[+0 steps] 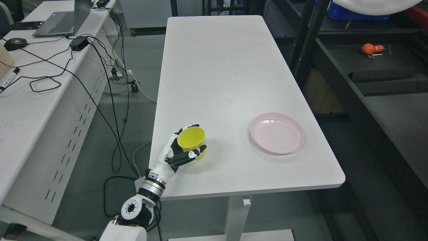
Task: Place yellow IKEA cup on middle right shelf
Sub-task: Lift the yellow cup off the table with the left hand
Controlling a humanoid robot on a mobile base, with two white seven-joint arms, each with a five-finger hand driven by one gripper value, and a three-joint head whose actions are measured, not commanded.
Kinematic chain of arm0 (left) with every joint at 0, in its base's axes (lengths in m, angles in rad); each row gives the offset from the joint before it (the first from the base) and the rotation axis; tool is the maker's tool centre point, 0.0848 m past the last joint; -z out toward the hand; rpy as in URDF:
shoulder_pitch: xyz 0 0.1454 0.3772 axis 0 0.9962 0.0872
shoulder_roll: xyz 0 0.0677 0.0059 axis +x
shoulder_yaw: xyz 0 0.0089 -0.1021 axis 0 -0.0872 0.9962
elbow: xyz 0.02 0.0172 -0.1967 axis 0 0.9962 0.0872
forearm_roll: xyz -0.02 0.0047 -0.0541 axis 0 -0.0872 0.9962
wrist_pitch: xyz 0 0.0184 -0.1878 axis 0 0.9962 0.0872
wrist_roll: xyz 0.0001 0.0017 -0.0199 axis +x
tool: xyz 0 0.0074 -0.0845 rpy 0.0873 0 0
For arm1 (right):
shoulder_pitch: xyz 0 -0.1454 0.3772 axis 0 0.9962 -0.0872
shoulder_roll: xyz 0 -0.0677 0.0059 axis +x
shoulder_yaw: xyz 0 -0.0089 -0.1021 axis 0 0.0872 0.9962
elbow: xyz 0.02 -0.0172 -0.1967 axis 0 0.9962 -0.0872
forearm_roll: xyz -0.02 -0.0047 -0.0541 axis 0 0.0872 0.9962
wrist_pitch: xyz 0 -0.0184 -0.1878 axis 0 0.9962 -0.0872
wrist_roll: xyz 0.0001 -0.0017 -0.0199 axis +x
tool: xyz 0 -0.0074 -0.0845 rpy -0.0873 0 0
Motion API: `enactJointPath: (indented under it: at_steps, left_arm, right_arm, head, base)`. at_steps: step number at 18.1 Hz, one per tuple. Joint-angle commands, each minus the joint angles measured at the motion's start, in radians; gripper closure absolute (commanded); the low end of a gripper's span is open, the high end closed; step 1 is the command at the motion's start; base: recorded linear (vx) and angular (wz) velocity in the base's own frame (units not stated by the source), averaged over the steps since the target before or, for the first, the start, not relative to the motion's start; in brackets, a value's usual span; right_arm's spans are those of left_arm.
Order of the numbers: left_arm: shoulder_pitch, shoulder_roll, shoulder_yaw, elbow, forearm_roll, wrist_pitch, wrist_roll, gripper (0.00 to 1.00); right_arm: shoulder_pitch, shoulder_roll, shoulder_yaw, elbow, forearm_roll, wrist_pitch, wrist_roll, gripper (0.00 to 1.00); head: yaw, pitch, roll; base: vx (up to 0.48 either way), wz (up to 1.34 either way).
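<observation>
The left hand [179,150], white with black finger joints, comes in from the lower left on a white and silver forearm and is wrapped around a translucent yellow plastic cup [191,140]. Its fingers [187,157] curl across the cup's near side and more fingers show behind the far rim, so the cup sits clasped in the palm. The cup stands upright, mouth open toward the camera, at the near left part of a long white rectangular table [227,77]; whether its base touches the tabletop or sits just above it cannot be told.

Well to the right of the hand, on the same table, lies a shallow round pale pink plastic plate [277,133], apart from the cup. Farther right of the hand and beyond the table edge stands a dark metal shelving unit [367,83], with a small orange object [371,49] resting on one of its levels. To the left of the hand, across a strip of grey floor, is a white desk [23,110] carrying a grey laptop [60,21] and black cables [100,67].
</observation>
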Motion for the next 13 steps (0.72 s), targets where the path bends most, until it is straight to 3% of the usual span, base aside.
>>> enactJointPath:
  at_steps: [1,13]
  left_arm:
    - [0.163,0.018,0.064,-0.450,0.003,-0.008,-0.002,1.00]
    - [0.210,0.018,0.044,-0.492,0.003,-0.033,0.000,1.00]
  right_arm:
    - [0.014,-0.017,0.017,0.000,-0.025,0.001,0.001,0.01]
    - [0.014,-0.017,0.017,0.000,-0.025,0.001,0.001,0.01]
  head:
    - [0.0000,0.000,0.000]
    - [0.0000,0.000,0.000]
  base:
    - [-0.072,-0.10]
    - [-0.147,-0.07]
